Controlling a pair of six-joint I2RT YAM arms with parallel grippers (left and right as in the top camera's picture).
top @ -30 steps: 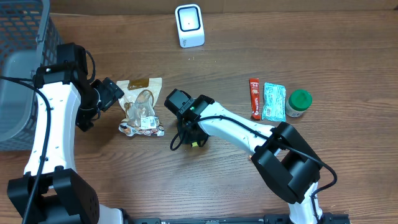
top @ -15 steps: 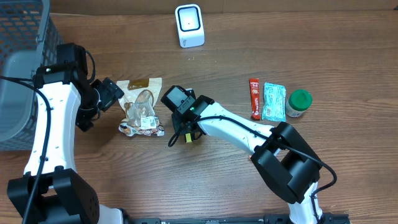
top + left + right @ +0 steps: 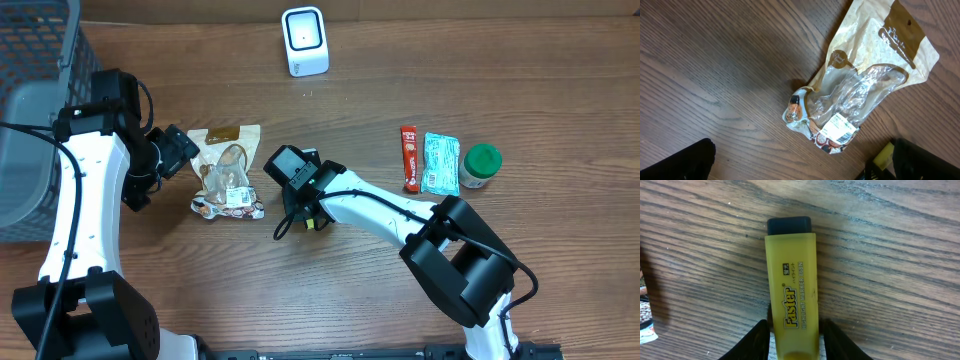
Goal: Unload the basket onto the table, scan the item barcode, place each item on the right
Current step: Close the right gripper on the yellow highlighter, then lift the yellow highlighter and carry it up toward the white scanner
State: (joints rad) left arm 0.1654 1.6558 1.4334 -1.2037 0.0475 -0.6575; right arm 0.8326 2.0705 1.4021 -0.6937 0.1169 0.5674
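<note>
Straddling the yellow highlighter (image 3: 790, 280), the right hand (image 3: 794, 344) has a finger along each long edge; I cannot tell whether it pinches. The highlighter lies flat on the counter (image 3: 890, 255), its dark cap end free, near the right edge of the snack pouch (image 3: 860, 90). The left hand (image 3: 802, 150) hangs wide open and empty beside that pouch. Bare wood runs up to the scanner (image 3: 304, 40) near the far edge.

The overhead camera looks straight down on the whole counter (image 3: 560, 90). My left wrist camera faces down from a little way up at the pouch (image 3: 860, 95), which overhead also shows. My right wrist camera sits very close over the highlighter (image 3: 791, 295), seen too from overhead.
</note>
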